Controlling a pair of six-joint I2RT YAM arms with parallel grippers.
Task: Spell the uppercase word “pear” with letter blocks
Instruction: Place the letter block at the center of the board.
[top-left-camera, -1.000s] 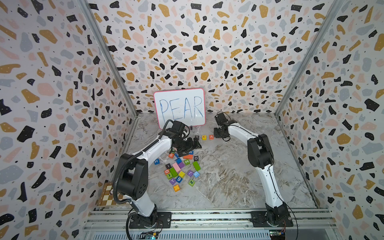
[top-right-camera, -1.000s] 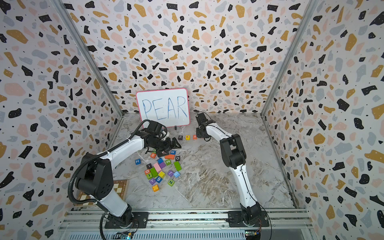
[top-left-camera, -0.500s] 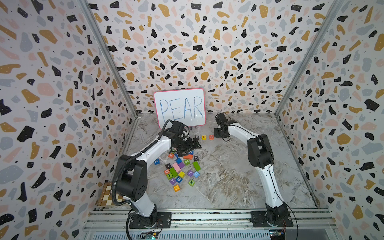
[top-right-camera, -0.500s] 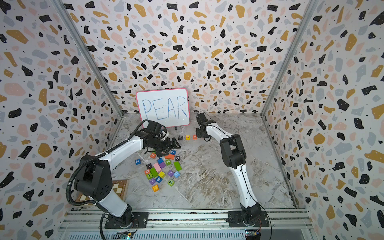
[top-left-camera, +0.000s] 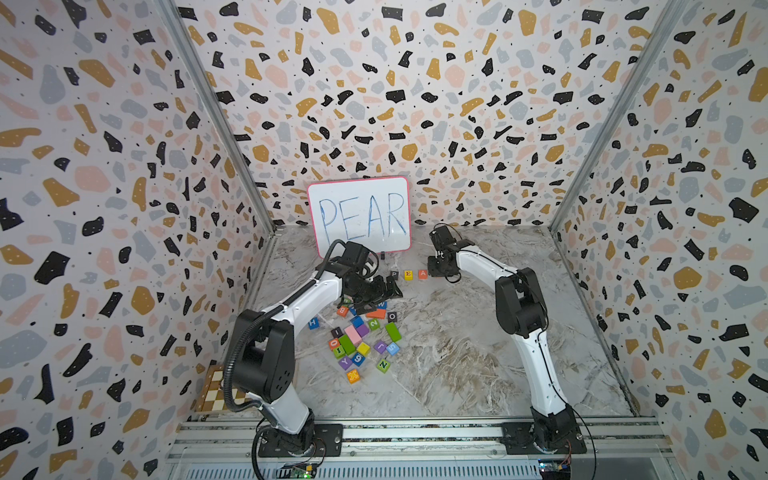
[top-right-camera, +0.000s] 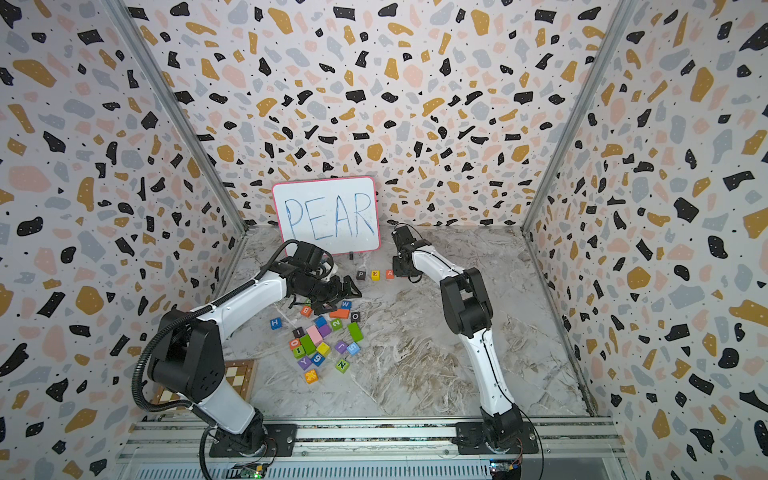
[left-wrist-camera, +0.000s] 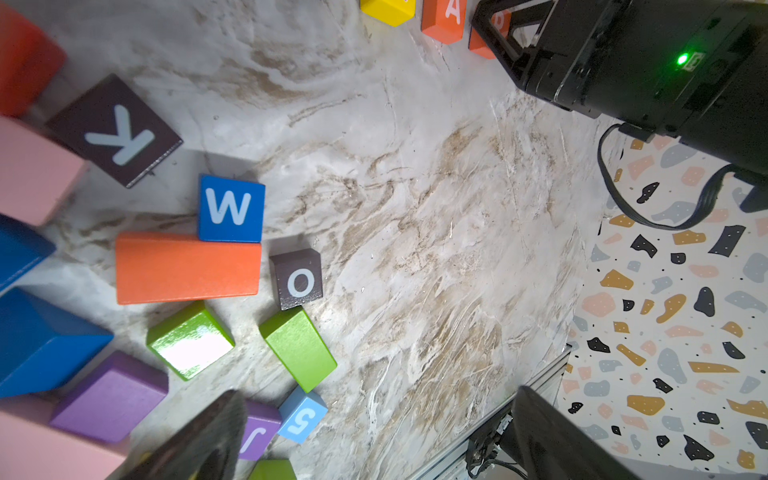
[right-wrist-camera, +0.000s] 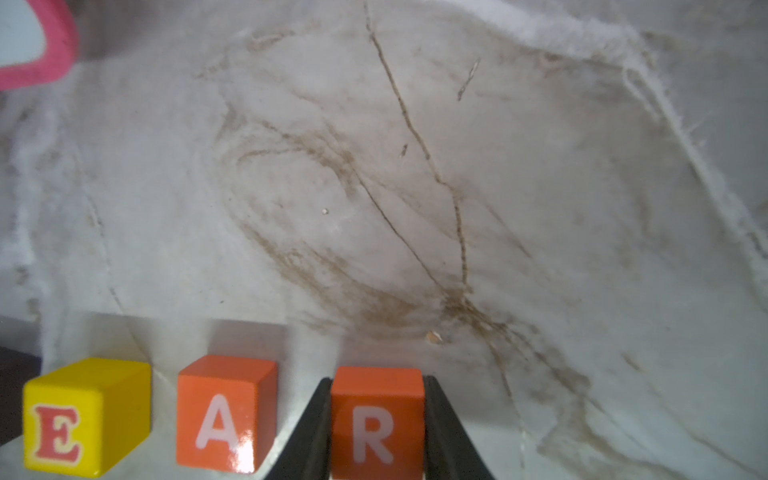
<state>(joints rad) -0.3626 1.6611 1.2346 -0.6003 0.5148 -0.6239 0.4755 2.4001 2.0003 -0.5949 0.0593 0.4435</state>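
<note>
The right claw (right-wrist-camera: 377, 436) clenches the orange-red R block (right-wrist-camera: 376, 388) at the end of a row on the tabletop (top-left-camera: 457, 353), in line with the orange A block (right-wrist-camera: 224, 415), yellow E block (right-wrist-camera: 83, 415) and black P block (top-left-camera: 394, 274). The left claw (left-wrist-camera: 378, 395) hangs released above the loose coloured blocks (top-left-camera: 352, 333).

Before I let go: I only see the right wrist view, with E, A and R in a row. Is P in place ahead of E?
Observer: Yes, P stands next to E, on the side away from A.
Operator: And the left gripper?
Observer: The left gripper is open and empty, above the spare blocks.
Operator: Does the order match the board?
Observer: The whiteboard reads PEAR, and R sits at the A end, so it matches.
</note>
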